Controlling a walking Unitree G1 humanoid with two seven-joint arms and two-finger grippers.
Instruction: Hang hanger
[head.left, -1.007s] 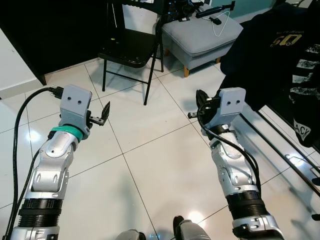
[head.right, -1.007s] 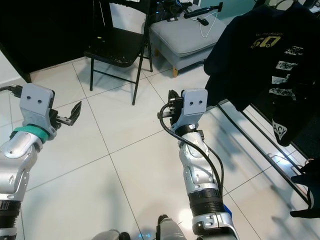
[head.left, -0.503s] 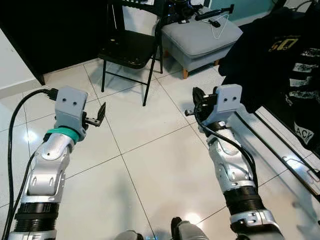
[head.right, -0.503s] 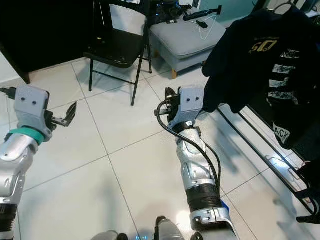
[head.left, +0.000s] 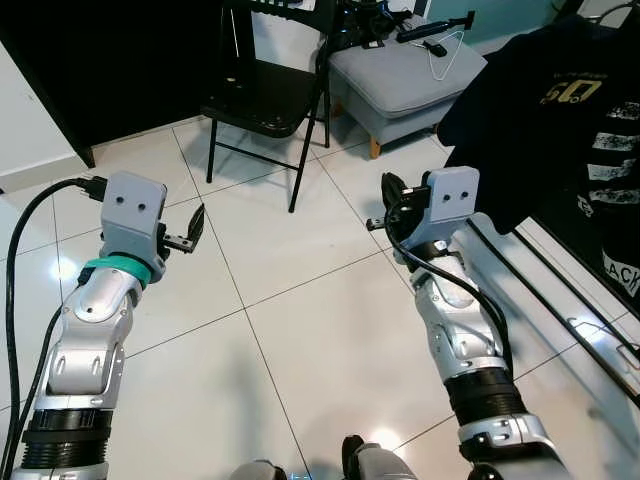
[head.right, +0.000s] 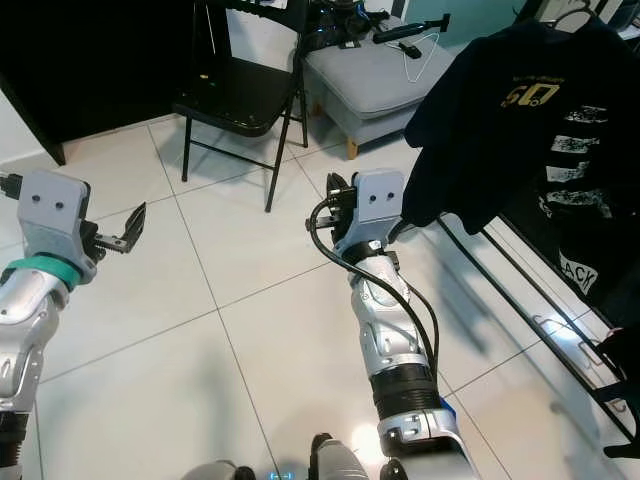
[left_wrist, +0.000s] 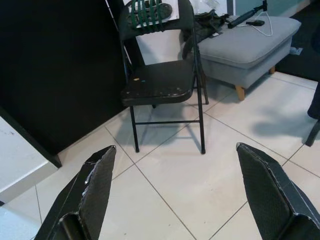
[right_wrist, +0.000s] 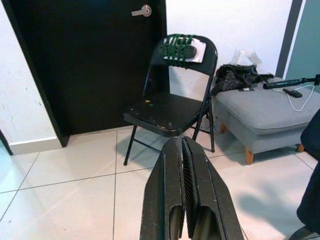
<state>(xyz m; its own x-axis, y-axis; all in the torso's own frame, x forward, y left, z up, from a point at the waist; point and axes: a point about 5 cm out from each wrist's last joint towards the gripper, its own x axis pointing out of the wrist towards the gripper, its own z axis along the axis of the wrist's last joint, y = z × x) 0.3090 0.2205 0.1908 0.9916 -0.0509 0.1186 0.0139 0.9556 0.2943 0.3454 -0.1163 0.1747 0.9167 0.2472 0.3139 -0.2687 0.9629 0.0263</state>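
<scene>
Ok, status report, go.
Left gripper open, right gripper shut, both empty above the floor. White cable lies on the grey footstool. Black chair stands beside it.

The hanger (head.right: 572, 14) is up at about 2 o'clock. Just its thin curved hook peeks out at the very top; the rest is hidden under cloth. A black shirt (head.right: 520, 130) hangs from it. The shirt has a gold print on the chest and white stripes on one side. It hangs down loose, and its bottom edge is off the floor. More dark clothes (head.right: 600, 250) hang just beside it, at about 3 o'clock. Under them a black rack bar (head.right: 520, 300) lies along the white tiles.
</scene>
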